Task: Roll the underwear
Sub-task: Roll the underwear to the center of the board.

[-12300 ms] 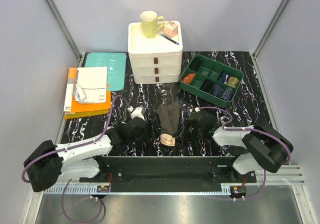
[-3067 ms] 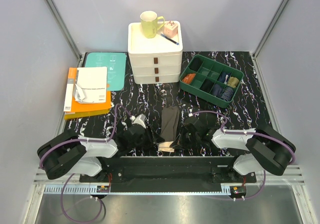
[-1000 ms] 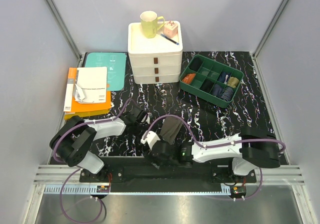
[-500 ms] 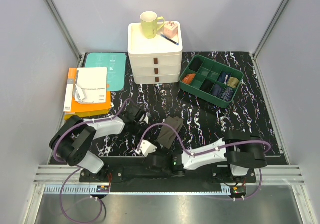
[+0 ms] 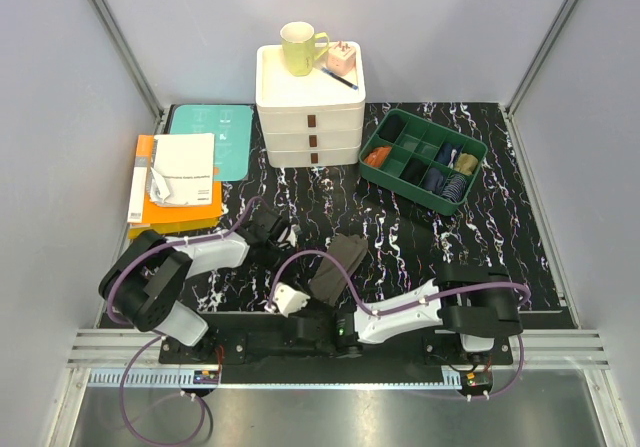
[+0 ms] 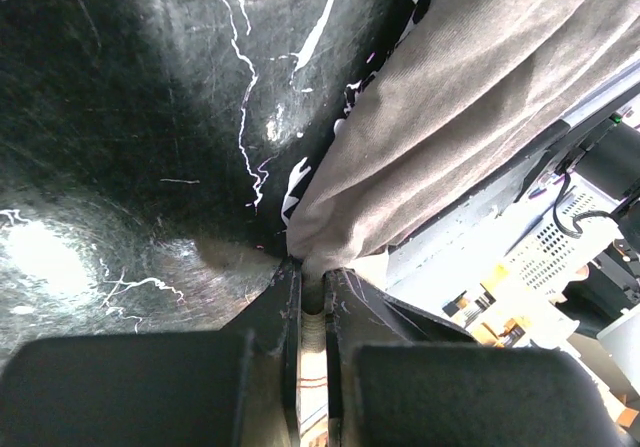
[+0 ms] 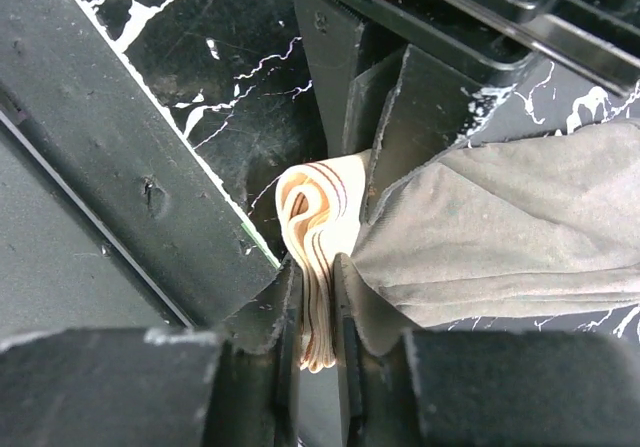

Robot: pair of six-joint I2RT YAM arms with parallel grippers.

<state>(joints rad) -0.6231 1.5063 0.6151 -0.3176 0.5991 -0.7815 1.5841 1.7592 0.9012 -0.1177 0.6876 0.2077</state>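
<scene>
An olive-brown underwear lies folded into a narrow strip on the black marbled table, near the front edge. My left gripper comes at it from the left. In the left wrist view this gripper is shut on a pinched edge of the underwear. My right arm reaches far left along the front edge, with its gripper at the strip's near end. The right wrist view has the right gripper shut on the folded beige waistband, and the olive cloth spreads to the right.
A white drawer unit with a mug stands at the back. A green divided tray with sock bundles is at the back right. Books and a teal folder lie at the left. A black rail runs along the front edge.
The right gripper has shut on the waistband and its arm has slid further left along the front edge. The left gripper has come down and shut on the underwear's edge.
</scene>
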